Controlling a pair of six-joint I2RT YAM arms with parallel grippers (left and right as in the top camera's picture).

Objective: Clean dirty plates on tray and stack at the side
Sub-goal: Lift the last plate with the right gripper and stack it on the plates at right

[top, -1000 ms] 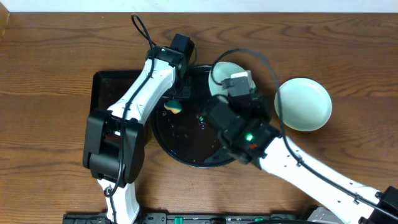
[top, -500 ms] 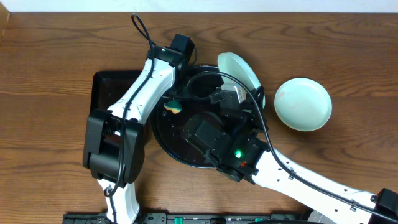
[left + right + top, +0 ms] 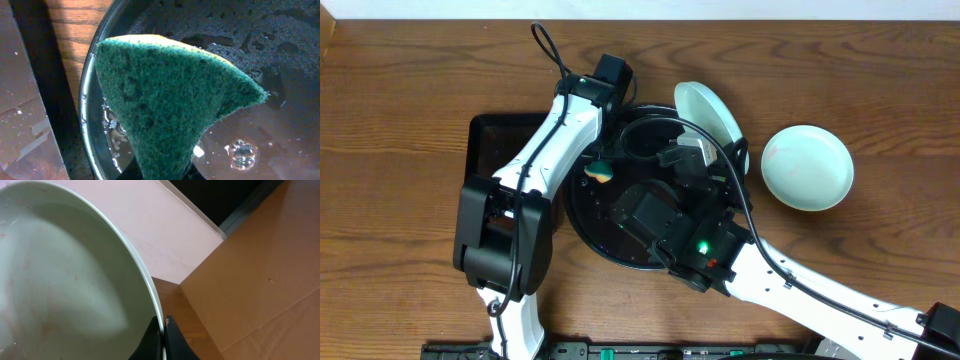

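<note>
left gripper (image 3: 161, 174) clamped on green sponge (image 3: 165, 100) over round tray (image 3: 90, 115) | right gripper (image 3: 162, 330) pinching pale plate (image 3: 65, 280) by its rim, plate tilted up

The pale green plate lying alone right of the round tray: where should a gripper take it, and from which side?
Probably its rim, one finger inside and one outside: this plate lies flat, hollow side up, with no handle. Come from above at the right edge, away from the tilted plate in the right gripper.
</note>
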